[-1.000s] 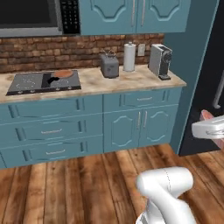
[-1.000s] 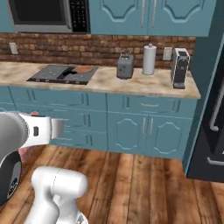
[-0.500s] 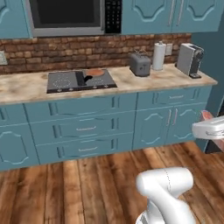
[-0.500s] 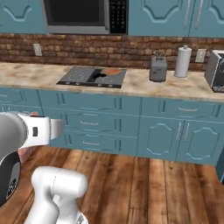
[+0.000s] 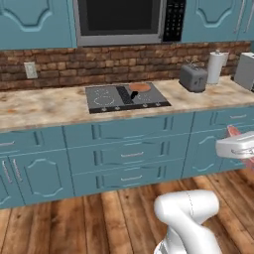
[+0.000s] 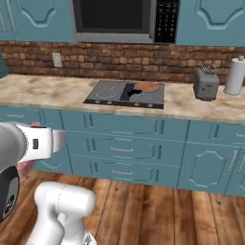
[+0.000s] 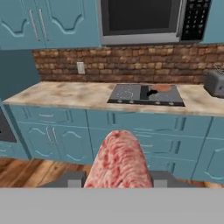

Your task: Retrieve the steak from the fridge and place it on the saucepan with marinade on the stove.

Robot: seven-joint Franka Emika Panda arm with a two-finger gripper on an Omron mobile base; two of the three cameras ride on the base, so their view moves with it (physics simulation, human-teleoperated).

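Reddish-pink and marbled, the steak (image 7: 119,159) sits front and centre in the hand view, pinched between the gripper (image 7: 118,180) fingers, with the jaws held wide apart around the meat. Past it you can see the stove (image 7: 145,95) set into the beige counter (image 7: 65,94), with the saucepan (image 7: 161,88) on its back right burner and the microwave (image 7: 142,19) above.

Left base view: stove (image 5: 126,97) is on the counter with the copper saucepan (image 5: 139,88) at the back right, toaster (image 5: 193,78) and paper towel roll (image 5: 215,67) off to the right. A bit of the steak (image 5: 233,131) peeks out over the white hand at the right edge.

Right base view: saucepan (image 6: 147,87) is on the stove (image 6: 127,94), toaster (image 6: 206,84) to the right, and the arm is low on the left, well apart from the stove.
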